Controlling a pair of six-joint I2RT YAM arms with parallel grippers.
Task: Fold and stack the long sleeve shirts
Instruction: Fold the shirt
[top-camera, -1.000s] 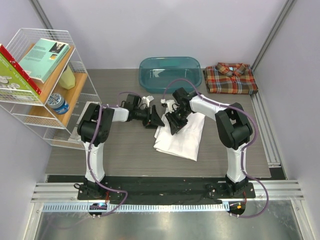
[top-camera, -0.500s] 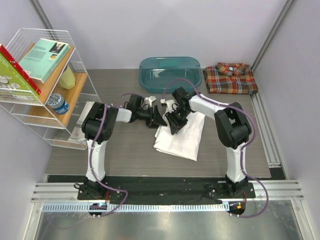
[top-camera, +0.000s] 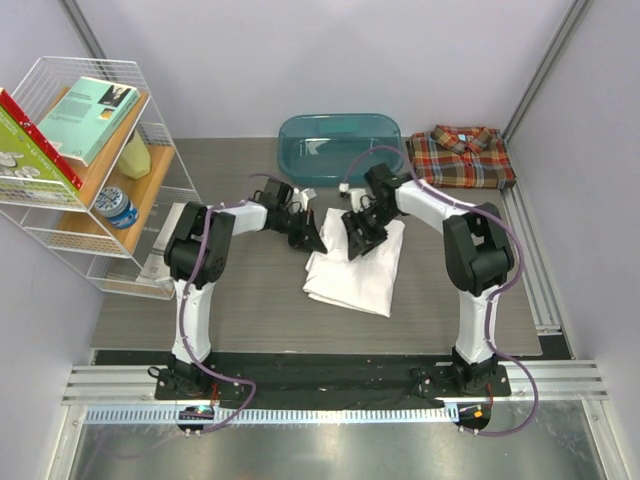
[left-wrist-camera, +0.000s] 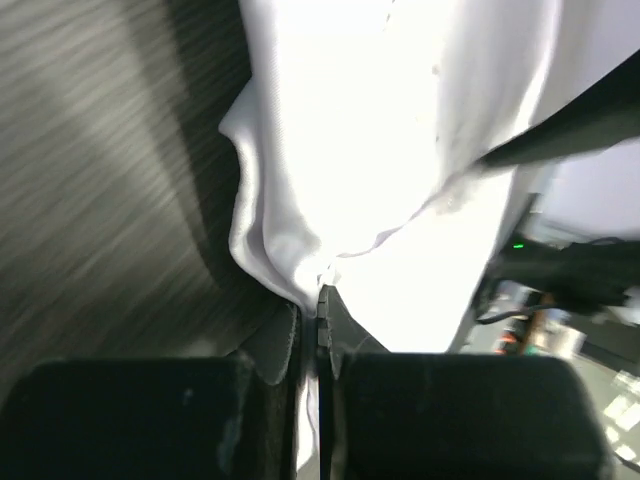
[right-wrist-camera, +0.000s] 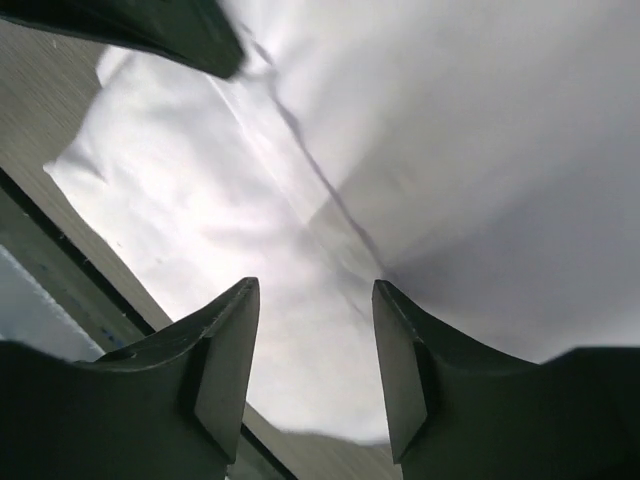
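Observation:
The white long sleeve shirt (top-camera: 350, 272) lies partly folded at the table's middle. My left gripper (top-camera: 312, 240) is shut on its upper left edge; in the left wrist view the fingers (left-wrist-camera: 318, 310) pinch a fold of the white shirt (left-wrist-camera: 400, 150). My right gripper (top-camera: 358, 242) hovers over the shirt's upper part, open, with only the white shirt (right-wrist-camera: 330, 200) showing between its fingertips (right-wrist-camera: 312, 290). The plaid long sleeve shirt (top-camera: 462, 156) lies folded at the back right.
A teal tub (top-camera: 340, 148) stands at the back, just beyond both grippers. A white wire shelf (top-camera: 95, 170) with books and jars stands at the left. A metal rail (top-camera: 530, 260) runs along the table's right side.
My left gripper has shut on the white shirt's edge. My right gripper has opened, let go of the cloth and shifted right and back.

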